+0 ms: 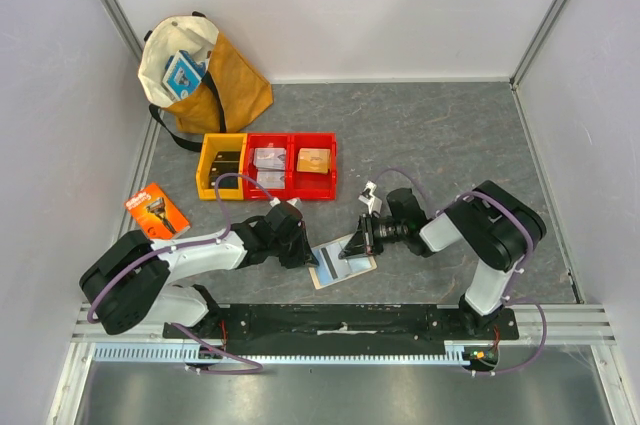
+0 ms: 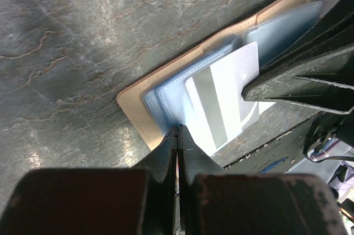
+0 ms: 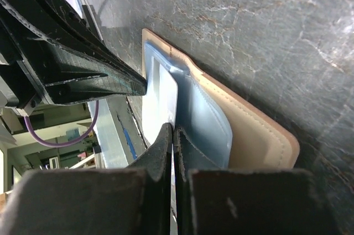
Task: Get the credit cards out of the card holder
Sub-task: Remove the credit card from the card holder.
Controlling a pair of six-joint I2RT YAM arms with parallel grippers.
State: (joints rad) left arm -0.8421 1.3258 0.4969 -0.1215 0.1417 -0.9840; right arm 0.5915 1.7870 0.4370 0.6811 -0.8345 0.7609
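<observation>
- The left gripper (image 2: 177,134) has its fingers pressed together, and no gap shows. The tips sit at the near edge of the pale blue sleeves (image 2: 166,95) of the card holder (image 2: 135,112). I cannot tell if a sleeve's edge is caught between them.
- The right gripper (image 3: 173,135) also has its fingers pressed together. They seem to pinch the light grey card (image 2: 221,102) by one corner.
- This card lies between the two pairs of fingertips, partly out of its sleeve, with its grey stripe showing.
- The card holder lies open and flat on the dark table (image 2: 66,36), under both grippers. Its beige cover reaches a little beyond the tips on both sides.
- I judge that the step in hand is to draw the card out while the left fingers keep the holder in place.
- What could go wrong: if the left fingers only touch the sleeve, the whole holder may slide along with the card, so that nothing comes free.
- The card is thin and smooth, so a pinch on one corner may slip off or twist the card inside the sleeve.
- The two grippers stand very near each other — a pull in the wrong direction could knock one against the other.
- Farther beyond the fingertips, side by side, stand the yellow and red bins (image 1: 247,160). An orange package (image 1: 157,210) lies beside the left arm, and a bag (image 1: 235,85) is farthest.
</observation>
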